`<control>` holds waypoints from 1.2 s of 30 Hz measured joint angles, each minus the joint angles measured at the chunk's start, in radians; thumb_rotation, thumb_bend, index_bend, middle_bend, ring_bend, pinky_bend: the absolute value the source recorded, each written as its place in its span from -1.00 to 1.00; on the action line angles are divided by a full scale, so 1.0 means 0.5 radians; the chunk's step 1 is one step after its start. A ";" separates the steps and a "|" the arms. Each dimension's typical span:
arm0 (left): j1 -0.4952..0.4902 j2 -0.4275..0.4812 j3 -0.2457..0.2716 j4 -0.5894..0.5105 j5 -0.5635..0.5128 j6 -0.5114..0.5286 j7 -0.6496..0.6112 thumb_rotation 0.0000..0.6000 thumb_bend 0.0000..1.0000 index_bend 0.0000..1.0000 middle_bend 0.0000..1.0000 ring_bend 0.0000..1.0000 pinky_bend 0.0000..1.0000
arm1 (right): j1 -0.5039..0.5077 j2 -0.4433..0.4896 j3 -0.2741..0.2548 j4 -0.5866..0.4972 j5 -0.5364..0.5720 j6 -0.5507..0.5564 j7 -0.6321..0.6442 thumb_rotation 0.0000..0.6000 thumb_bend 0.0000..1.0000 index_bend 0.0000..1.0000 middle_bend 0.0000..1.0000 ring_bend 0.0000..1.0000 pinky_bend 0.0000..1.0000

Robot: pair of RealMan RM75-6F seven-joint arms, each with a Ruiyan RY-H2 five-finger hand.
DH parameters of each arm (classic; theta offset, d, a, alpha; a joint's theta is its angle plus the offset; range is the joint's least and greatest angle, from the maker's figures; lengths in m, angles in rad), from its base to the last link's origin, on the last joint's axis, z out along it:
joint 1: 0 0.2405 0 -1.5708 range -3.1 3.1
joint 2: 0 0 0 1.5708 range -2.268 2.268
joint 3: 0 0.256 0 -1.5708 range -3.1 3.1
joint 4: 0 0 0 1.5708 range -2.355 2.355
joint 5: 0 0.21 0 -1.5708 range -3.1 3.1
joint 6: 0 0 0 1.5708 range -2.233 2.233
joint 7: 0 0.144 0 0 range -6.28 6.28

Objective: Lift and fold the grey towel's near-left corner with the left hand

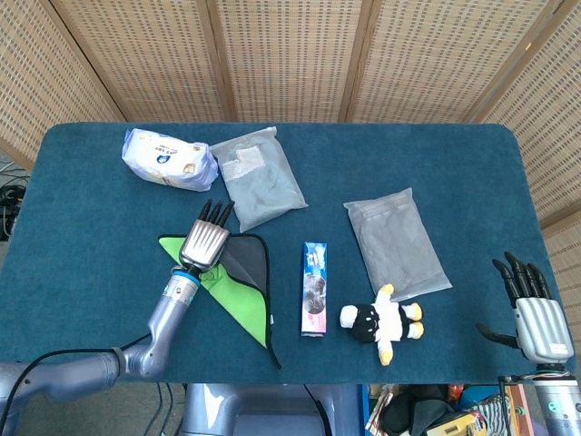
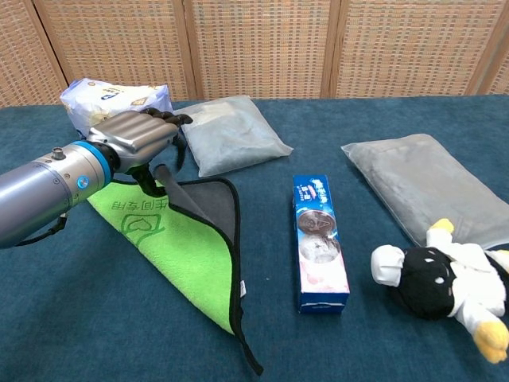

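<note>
The grey towel (image 1: 249,261) lies at the table's near left, folded over on itself so that its green underside (image 1: 238,304) faces up. In the chest view a grey flap (image 2: 208,203) rises to a peak under my left hand (image 2: 135,140). That hand (image 1: 206,239) hovers over the towel's far-left part, fingers stretched toward the back, with the lifted corner between the thumb and a finger underneath. My right hand (image 1: 536,313) hangs over the table's near-right corner, fingers spread and holding nothing. The chest view does not show it.
A white tissue pack (image 1: 170,159) and a grey bag (image 1: 259,177) lie just behind the left hand. A blue biscuit box (image 1: 314,288) lies right of the towel. A second grey bag (image 1: 397,243) and a plush toy (image 1: 381,320) are further right.
</note>
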 measured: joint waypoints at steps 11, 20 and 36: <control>-0.004 -0.024 0.036 0.005 0.029 0.085 -0.017 1.00 -0.71 -1.00 -1.00 -1.00 -1.00 | -0.004 0.005 -0.002 -0.003 -0.006 0.010 0.007 1.00 -1.00 -1.00 -1.00 -1.00 -1.00; 0.052 0.061 0.075 -0.147 0.141 0.191 -0.151 1.00 -0.70 -1.00 -1.00 -1.00 -1.00 | -0.001 0.012 -0.011 -0.005 -0.009 -0.003 -0.008 1.00 -1.00 -1.00 -1.00 -1.00 -1.00; 0.632 0.761 0.589 -0.960 0.466 0.736 -0.203 1.00 -0.69 -1.00 -1.00 -1.00 -1.00 | 0.004 0.068 -0.023 -0.034 0.017 -0.048 -0.135 1.00 -1.00 -1.00 -1.00 -1.00 -1.00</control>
